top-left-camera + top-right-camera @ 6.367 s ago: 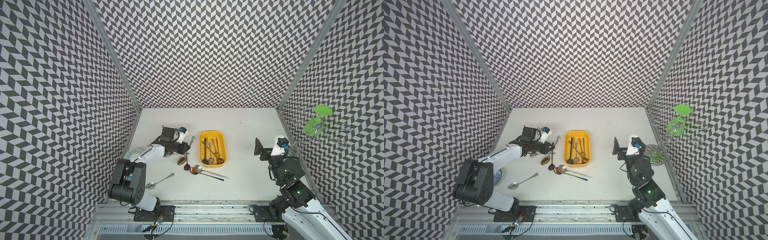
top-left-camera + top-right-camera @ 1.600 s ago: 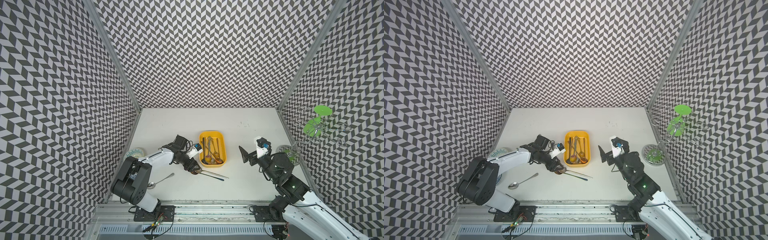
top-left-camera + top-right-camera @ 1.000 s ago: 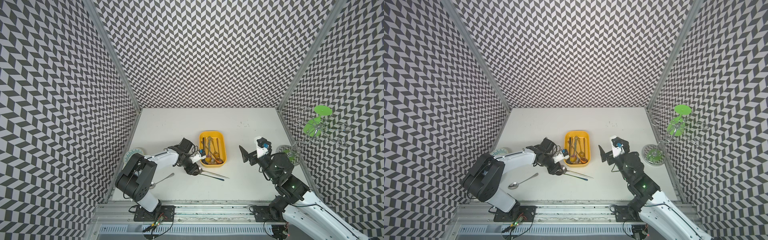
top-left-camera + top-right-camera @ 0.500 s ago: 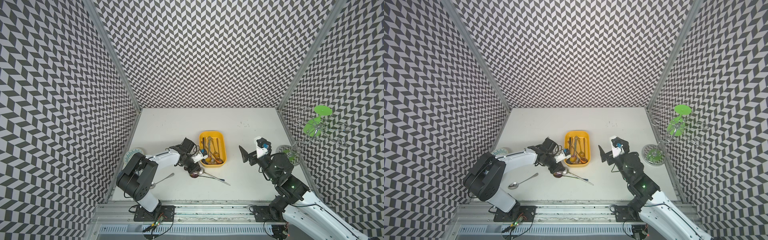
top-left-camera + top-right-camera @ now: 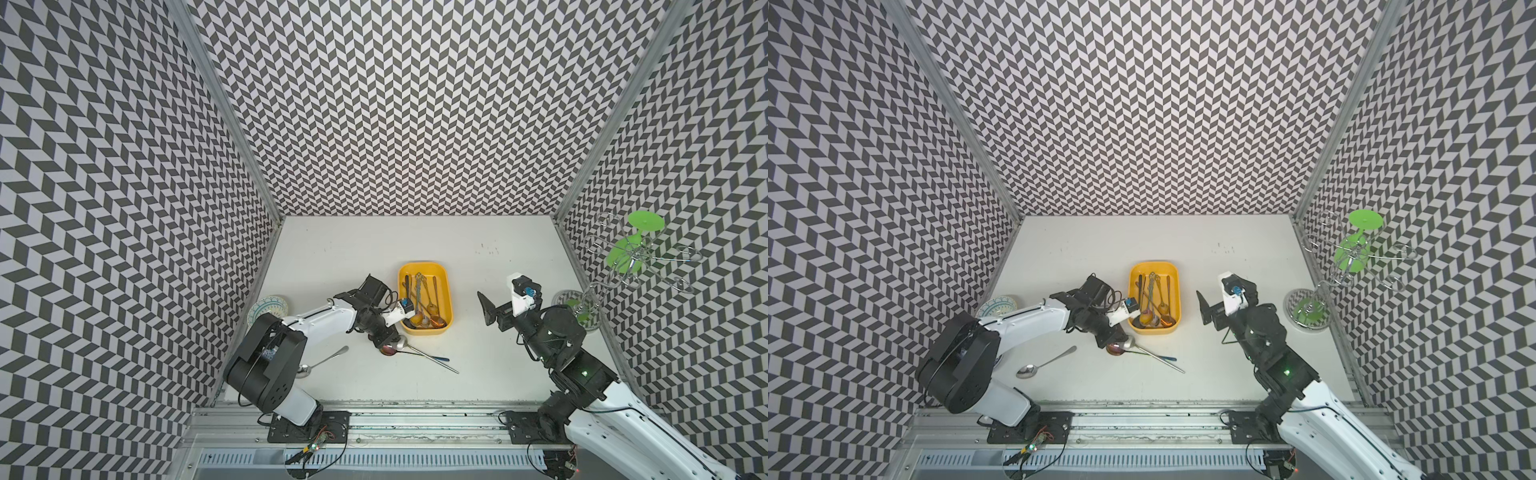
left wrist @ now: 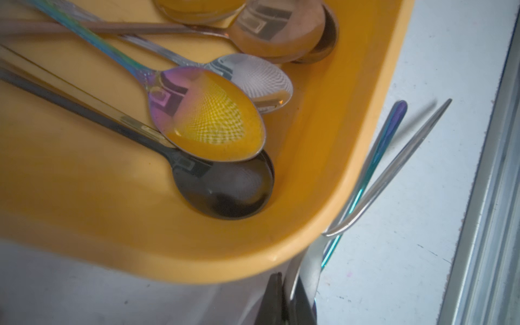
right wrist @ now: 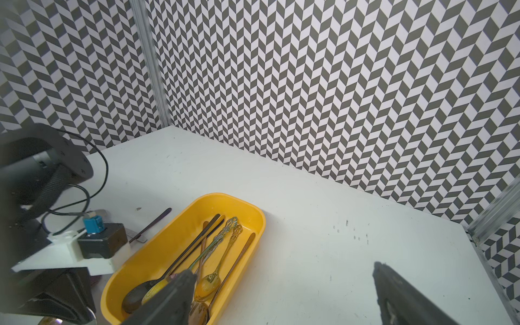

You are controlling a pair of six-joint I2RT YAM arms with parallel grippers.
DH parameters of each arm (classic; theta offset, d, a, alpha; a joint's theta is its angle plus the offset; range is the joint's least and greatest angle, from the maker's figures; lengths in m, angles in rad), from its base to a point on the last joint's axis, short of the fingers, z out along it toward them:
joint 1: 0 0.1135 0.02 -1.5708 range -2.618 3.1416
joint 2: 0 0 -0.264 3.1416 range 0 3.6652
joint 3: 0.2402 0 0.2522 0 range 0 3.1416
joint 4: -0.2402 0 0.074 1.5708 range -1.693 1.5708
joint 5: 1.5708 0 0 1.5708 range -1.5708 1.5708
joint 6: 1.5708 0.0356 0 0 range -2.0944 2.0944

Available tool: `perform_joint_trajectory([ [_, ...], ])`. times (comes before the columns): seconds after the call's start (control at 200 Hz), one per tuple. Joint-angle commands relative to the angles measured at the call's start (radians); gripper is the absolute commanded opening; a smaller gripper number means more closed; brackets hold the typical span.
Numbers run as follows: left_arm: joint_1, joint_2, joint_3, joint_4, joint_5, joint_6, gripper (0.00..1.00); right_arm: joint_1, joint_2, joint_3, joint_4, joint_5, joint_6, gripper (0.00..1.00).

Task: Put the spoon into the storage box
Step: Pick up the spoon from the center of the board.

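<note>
On the white desk (image 5: 415, 249) the yellow storage box (image 5: 450, 291) sits mid-desk, already holding several spoons. The right gripper (image 5: 490, 309) hovers to its right, jaws spread wide and empty. The left gripper (image 5: 384, 341) is down at the desk just off the box's near left corner, clenched, apparently on the silver spoon (image 6: 391, 166) close to its bowl. That spoon's handle points mostly to the right and crosses an iridescent spoon (image 6: 377, 157) lying beside it. A third plain spoon (image 5: 324, 361) lies well apart, toward the front left corner. The silver spoon looks light, stiff and slick. A pinch by the bowl probably lets the long handle swing, so a hold at the neck seems safer, and the crossing spoon may drag along.
</note>
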Motion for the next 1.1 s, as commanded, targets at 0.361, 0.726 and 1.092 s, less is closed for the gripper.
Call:
perform_joint_trajectory([
  [0.361,0.041,-0.156,0.044,-0.131,0.185,0.086,0.0,0.009,0.134,0.226,-0.042,-0.067,0.129,0.98],
  [0.726,0.288,-0.249,0.107,-0.112,0.451,-0.049,0.0,0.009,0.302,0.463,-0.031,-0.083,0.254,0.98],
  [1.092,0.473,-0.274,0.093,0.239,0.545,-0.524,0.0,0.009,0.399,0.532,0.084,-0.213,0.471,0.97],
])
